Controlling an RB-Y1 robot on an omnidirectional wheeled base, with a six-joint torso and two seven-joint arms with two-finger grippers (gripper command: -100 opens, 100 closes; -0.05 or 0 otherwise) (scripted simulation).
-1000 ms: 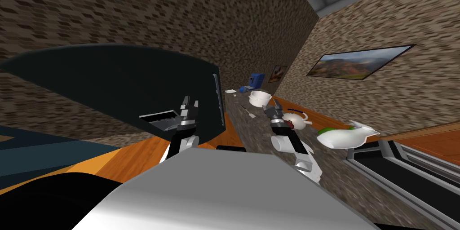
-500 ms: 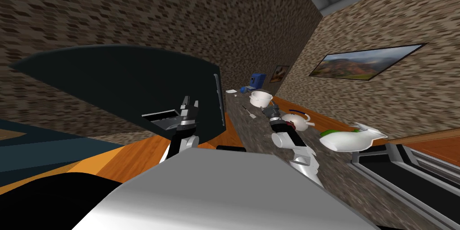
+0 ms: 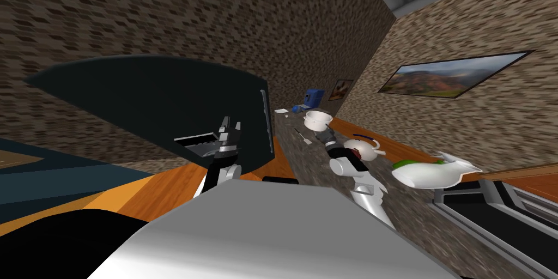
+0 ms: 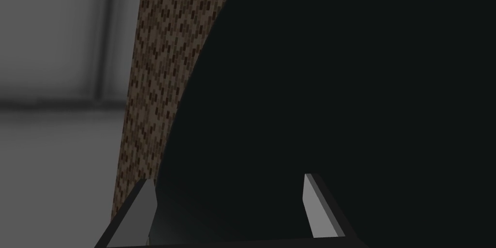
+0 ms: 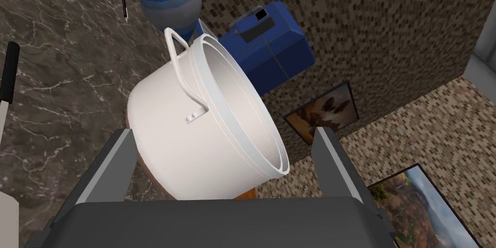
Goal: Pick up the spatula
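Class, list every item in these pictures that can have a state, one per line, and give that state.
spatula: lying flat on the counter, not gripped
white pot: upright, no lid, nothing seen inside
right gripper: open, aimed at the white pot, holding nothing
left gripper: open, holding nothing

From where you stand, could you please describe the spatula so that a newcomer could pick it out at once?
Find the dark marbled countertop, then the round white pot standing on it. The spatula lies flat on the countertop beside that pot: a thin black handle ending in a pale flat blade, unlike the bulky round pot.
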